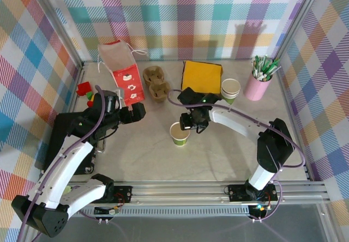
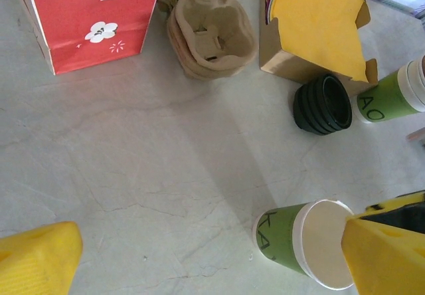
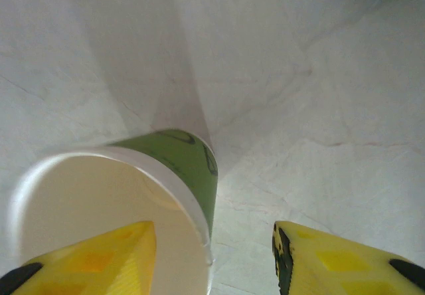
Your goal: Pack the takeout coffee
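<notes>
Takeout coffee is seen upright near the middle of the bench, top open, cream-coloured inside. Right gripper is placed over its far rim. In the right wrist view its fingers are spread apart, both above the cup, one over its opening and one past its rim (no squeeze seen). Left gripper is held just beside the red bag, fingers wide apart, nothing held. A second green cup is stood beside the yellow box.
</notes>
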### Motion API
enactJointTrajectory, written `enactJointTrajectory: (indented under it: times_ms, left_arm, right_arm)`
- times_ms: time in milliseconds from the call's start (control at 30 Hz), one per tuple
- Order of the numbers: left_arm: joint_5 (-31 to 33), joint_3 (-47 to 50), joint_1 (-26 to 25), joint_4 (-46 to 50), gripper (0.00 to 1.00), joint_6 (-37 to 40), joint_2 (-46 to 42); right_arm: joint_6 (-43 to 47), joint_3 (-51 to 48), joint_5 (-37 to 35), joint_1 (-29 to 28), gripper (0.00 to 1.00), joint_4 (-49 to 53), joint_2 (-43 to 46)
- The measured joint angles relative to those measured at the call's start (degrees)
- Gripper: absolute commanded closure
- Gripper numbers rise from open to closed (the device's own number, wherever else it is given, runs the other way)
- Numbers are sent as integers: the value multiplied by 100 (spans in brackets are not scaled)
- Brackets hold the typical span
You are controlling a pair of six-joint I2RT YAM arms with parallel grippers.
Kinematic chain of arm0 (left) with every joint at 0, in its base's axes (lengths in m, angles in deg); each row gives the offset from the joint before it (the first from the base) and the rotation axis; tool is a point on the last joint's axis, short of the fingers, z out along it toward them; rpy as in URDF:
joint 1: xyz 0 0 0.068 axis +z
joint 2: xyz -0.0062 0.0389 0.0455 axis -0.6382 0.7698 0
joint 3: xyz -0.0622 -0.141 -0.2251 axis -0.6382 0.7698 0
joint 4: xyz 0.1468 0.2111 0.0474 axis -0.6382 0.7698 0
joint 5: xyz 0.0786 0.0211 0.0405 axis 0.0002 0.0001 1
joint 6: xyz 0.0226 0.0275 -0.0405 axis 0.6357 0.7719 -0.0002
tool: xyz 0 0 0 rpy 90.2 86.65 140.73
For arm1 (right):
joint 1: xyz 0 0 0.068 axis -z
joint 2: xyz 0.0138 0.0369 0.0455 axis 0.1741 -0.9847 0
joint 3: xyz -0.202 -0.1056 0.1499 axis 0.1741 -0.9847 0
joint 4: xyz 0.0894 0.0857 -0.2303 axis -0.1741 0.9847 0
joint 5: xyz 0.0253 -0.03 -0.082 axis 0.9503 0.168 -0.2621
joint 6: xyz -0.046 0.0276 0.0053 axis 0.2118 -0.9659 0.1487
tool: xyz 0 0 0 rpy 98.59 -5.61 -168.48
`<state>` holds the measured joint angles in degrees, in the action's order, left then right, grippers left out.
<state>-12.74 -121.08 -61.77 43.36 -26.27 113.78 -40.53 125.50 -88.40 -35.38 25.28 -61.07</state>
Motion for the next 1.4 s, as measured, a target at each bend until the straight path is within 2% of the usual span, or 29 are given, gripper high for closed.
enactJointTrajectory:
  times_ms: [100,300,667,833,1067,1400]
  left_arm:
    - [2,-2,0,4,0,0,-39]
    - [74,-11,0,44,0,0,-249]
    - [151,-22,0,212,0,0,-531]
    - [151,-22,0,245,0,0,-557]
    - [146,-22,0,269,0,0,-555]
    - [146,-22,0,269,0,-2,-546]
  right_arm:
    - [59,710,-343,0,40,273,-4]
    - [173,1912,-1152,140,39,612,-319]
    - [321,3432,-1421,1034,41,800,-2444]
    - [310,3615,-1331,1224,43,916,-2920]
    - [271,3613,-1023,1279,44,925,-3040]
    - [186,3578,-848,1307,57,883,-3174]
